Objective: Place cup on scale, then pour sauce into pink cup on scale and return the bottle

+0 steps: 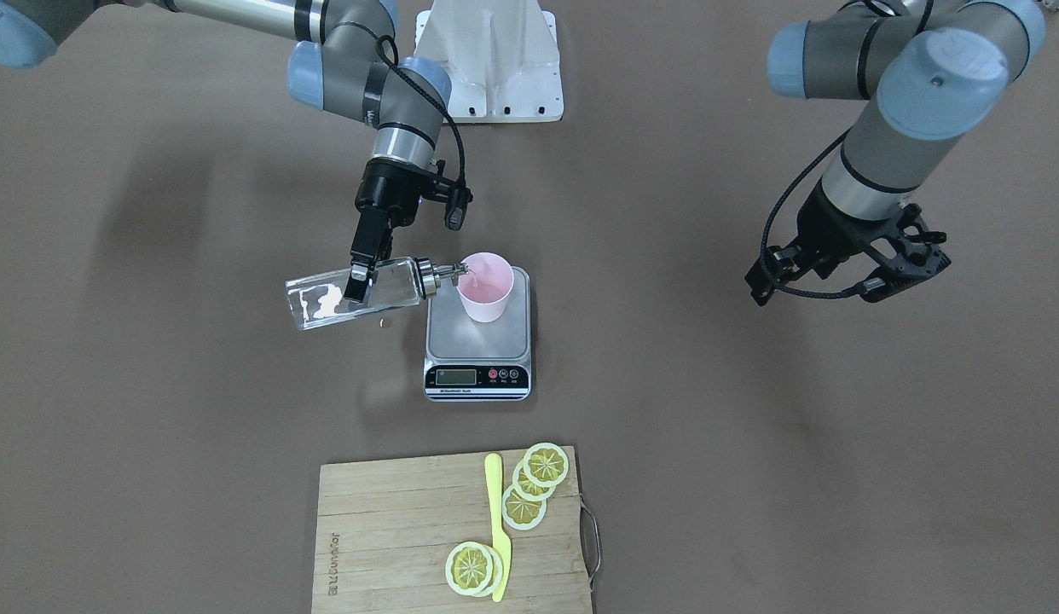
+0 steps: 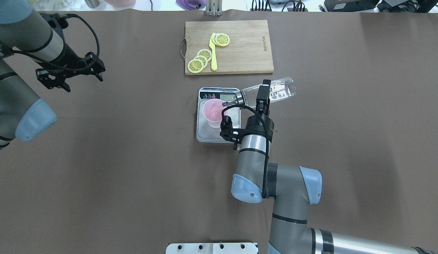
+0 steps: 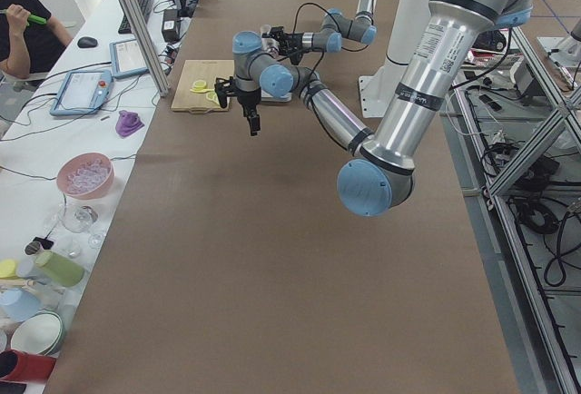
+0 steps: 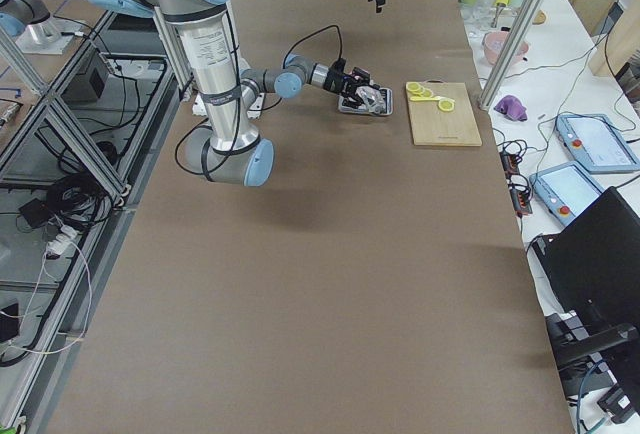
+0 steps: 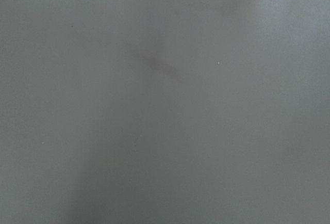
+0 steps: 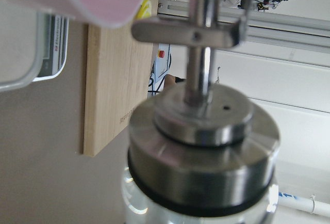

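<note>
Right tool (image 1: 356, 286) is clamping the bottle (image 1: 402, 286) across the middle of its glass body. It is holding the bottle tipped nearly level, with the spout (image 1: 451, 272) reaching over the rim of the cup (image 1: 485, 288). Whether the spout is touching the rim cannot be determined. The sauce (image 1: 325, 309) is lying along the low side of the glass.

The bottle is probably behaving as a rigid, smooth, breakable load. Its balance is likely shifting as the liquid runs toward the cap, so a mid-body grip is likely giving the best control.

The cup is standing upright on the rear part of the scale (image 1: 478, 341), which is resting on the desk (image 1: 197, 426). Being thin plastic, the cup is likely handling as a light item that a nudge from the spout could slide or tip.

Farther off, a cutting board (image 1: 393, 529) is carrying lemon slices (image 1: 546, 465).

Well apart, the left tool (image 1: 909, 271) is hanging above the desk with its jaws spread, grasping nothing.
</note>
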### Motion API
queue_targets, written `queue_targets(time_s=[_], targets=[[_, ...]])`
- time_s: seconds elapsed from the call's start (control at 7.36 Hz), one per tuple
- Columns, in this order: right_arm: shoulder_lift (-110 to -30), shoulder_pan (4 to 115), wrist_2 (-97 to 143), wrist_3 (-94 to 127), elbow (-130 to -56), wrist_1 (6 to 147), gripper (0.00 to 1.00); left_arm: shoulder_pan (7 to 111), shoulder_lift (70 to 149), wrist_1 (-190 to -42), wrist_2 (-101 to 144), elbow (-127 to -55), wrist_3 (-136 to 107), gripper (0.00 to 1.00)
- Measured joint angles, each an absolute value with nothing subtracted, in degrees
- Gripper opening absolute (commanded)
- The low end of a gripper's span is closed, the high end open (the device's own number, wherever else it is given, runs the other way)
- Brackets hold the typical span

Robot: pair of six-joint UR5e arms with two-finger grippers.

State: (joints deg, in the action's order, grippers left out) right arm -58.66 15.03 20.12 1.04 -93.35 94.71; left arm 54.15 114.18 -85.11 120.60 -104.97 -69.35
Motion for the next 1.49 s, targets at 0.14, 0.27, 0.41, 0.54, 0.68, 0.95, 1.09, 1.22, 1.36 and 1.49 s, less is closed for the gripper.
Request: queue_targets(time_s=[0.14,0.27,0.41,0.54,0.68,0.95,1.09,1.22,1.36,1.49], targets=[[-58.6,15.0,20.1,0.8,-93.4,94.5,0.00,54.2,114.2,-85.1,120.6,-105.0,-69.3,0.99],[-58.6,15.0,20.5,2.4,-93.5,93.6,0.00,54.2,114.2,-85.1,120.6,-105.0,-69.3,0.99],[-58.5,15.1,22.1,5.5,-93.7,91.9,0.00,54.2,114.2,-85.1,120.6,-105.1,-69.3,0.99],[-58.6,15.1,24.0,8.3,-93.7,89.7,0.00,54.2,114.2,-85.1,120.6,-105.1,-69.3,0.99],[-58.7,15.1,25.5,10.5,-93.8,87.5,0.00,54.2,114.2,-85.1,120.6,-105.2,-69.4,0.99],[-58.9,15.5,28.1,13.1,-94.2,83.3,0.00,54.2,114.2,-85.1,120.6,-105.3,-69.4,0.99],[-59.2,16.0,29.4,13.6,-94.9,80.4,0.00,54.2,114.2,-85.1,120.6,-105.3,-69.4,0.99],[-60.0,16.6,30.5,15.8,-95.4,77.3,0.00,54.2,114.2,-85.1,120.6,-105.3,-69.4,0.99],[-61.3,17.3,31.7,19.3,-96.0,74.7,0.00,54.2,114.3,-85.1,120.6,-105.4,-69.4,0.99],[-62.8,17.9,33.2,21.6,-97.3,73.1,0.00,54.2,114.4,-85.1,120.6,-105.4,-69.4,0.99]])
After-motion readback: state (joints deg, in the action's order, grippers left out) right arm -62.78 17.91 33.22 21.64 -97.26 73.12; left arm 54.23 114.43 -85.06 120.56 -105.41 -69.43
